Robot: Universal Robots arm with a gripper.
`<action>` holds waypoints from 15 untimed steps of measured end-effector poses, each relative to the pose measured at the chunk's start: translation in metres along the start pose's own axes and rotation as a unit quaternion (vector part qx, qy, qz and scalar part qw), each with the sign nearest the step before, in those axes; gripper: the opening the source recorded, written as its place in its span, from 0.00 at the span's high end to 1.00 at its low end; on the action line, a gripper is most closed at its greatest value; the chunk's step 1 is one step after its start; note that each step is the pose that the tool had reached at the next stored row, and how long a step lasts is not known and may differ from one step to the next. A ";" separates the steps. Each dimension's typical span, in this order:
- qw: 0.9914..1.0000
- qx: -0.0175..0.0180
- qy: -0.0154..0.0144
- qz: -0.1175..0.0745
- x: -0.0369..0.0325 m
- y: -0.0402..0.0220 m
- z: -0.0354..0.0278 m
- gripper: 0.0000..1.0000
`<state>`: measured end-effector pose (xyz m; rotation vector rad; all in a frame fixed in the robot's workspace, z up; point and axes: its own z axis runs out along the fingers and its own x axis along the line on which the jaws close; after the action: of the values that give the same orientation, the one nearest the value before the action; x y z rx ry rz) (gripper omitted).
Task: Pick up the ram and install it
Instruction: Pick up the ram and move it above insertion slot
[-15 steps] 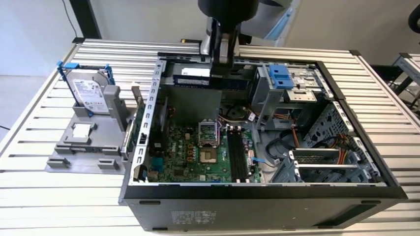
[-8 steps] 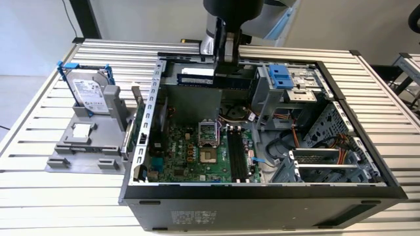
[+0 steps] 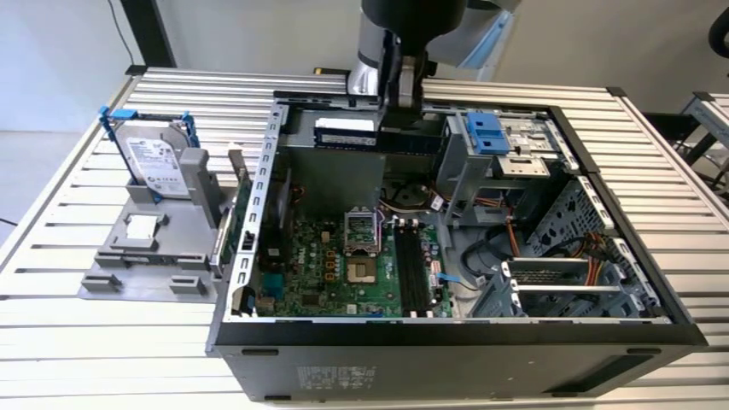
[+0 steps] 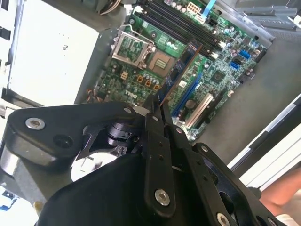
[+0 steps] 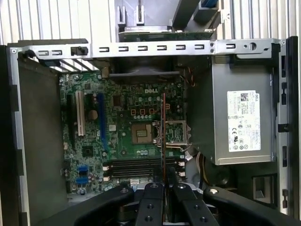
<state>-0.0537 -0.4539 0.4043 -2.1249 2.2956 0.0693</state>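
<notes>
The open computer case [image 3: 456,359] fills the middle of the exterior view, its green motherboard [image 5: 127,136] facing up. My gripper [image 5: 163,183] hangs at that view's upper middle, clenched on the ram [image 3: 353,135], holding it level above the case's far end.

A slatted metal table [image 3: 102,342] is seen. An open computer case [image 3: 456,335] is laid on it, below the gripper [image 3: 401,101]. A grey holder [image 3: 142,256] is placed beside the case, to the exterior view's left of the gripper.

Green motherboard [image 5: 127,117], black end effector [image 5: 163,182], dark white-labelled ram [image 3: 344,132]
</notes>
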 end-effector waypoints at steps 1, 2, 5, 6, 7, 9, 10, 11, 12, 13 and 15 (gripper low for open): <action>1.000 0.000 0.000 0.000 -0.0002 -0.0029 -0.0001 1.00; 1.000 0.000 0.000 0.000 -0.0004 -0.0056 -0.0001 1.00; 1.000 0.000 0.000 0.000 -0.0011 -0.0144 -0.0003 1.00; 1.000 0.000 0.000 0.000 -0.0013 -0.0168 -0.0003 1.00; 1.000 0.000 0.000 0.000 -0.0015 -0.0192 -0.0004 1.00; 1.000 0.000 0.000 0.000 -0.0020 -0.0251 -0.0005 1.00; 1.000 0.000 0.000 0.000 -0.0022 -0.0283 -0.0006 1.00; 1.000 0.000 0.000 0.000 -0.0024 -0.0315 -0.0007 1.00; 1.000 0.000 0.000 0.000 -0.0027 -0.0349 -0.0007 1.00; 1.000 0.000 0.000 0.000 -0.0030 -0.0381 -0.0008 1.00; 1.000 0.000 0.000 0.000 -0.0035 -0.0448 -0.0010 1.00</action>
<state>-0.0088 -0.4539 0.4044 -2.1254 2.2962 0.0702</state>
